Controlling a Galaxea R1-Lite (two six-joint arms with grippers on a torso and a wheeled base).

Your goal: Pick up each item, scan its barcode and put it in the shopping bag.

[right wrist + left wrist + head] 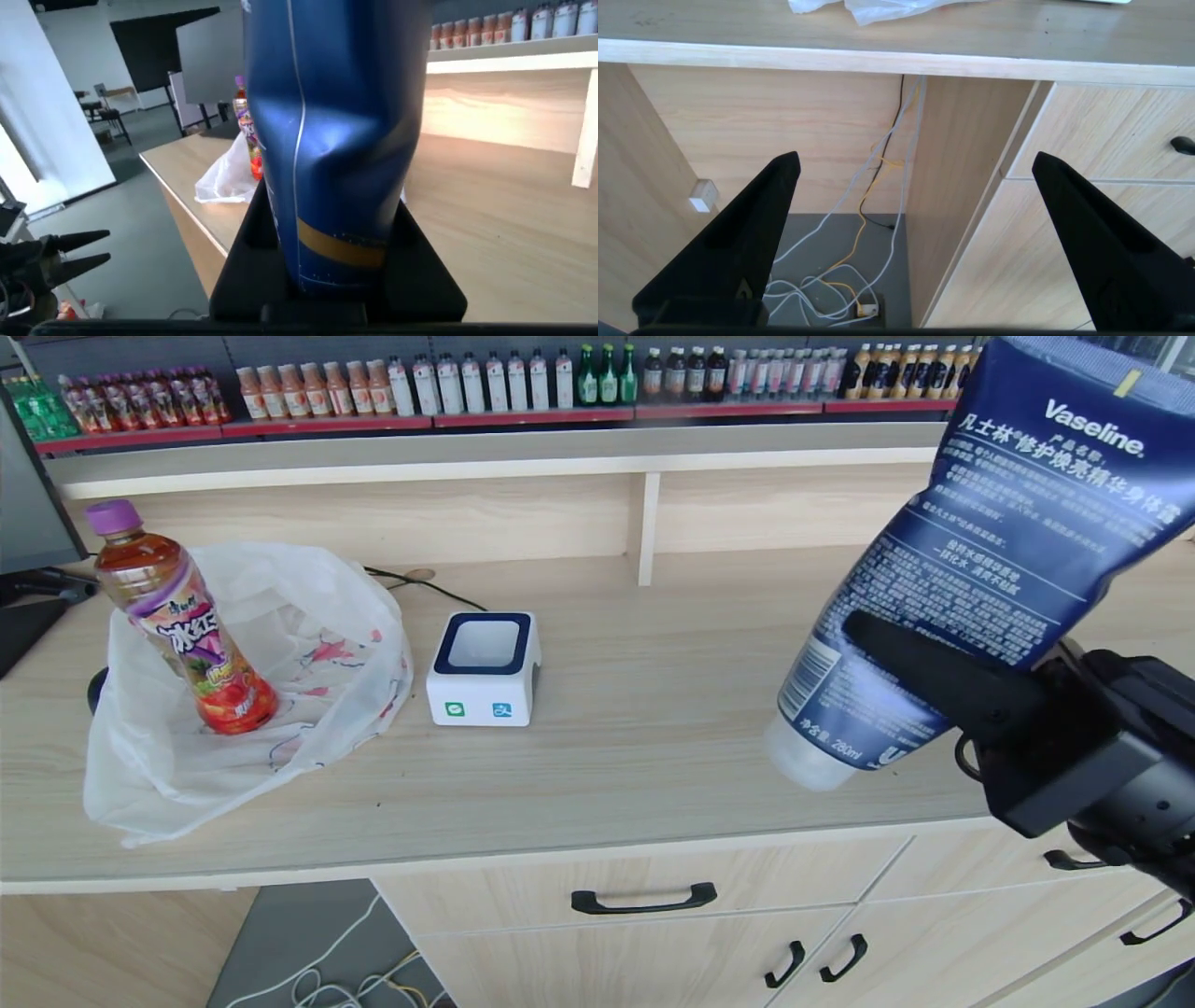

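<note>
My right gripper (pixel 896 658) is shut on a dark blue lotion tube (pixel 990 551), held in the air over the counter's right end, cap end tilted down toward the counter. In the right wrist view the tube (pixel 336 121) is pinched and dented between the fingers of that gripper (pixel 332 252). A white scanner box (pixel 485 667) sits mid-counter. At the left a white shopping bag (pixel 308 644) lies open with a tea bottle (pixel 182 625) standing in it. My left gripper (pixel 915 163) is open and holds nothing, below the counter edge.
The wooden counter (pixel 653 747) has a raised back ledge and a divider (pixel 646 527). Cabinet doors and drawers with black handles (pixel 644 899) lie under it. Cables (pixel 868 215) hang in the gap under the counter. Bottle shelves (pixel 523 383) line the back.
</note>
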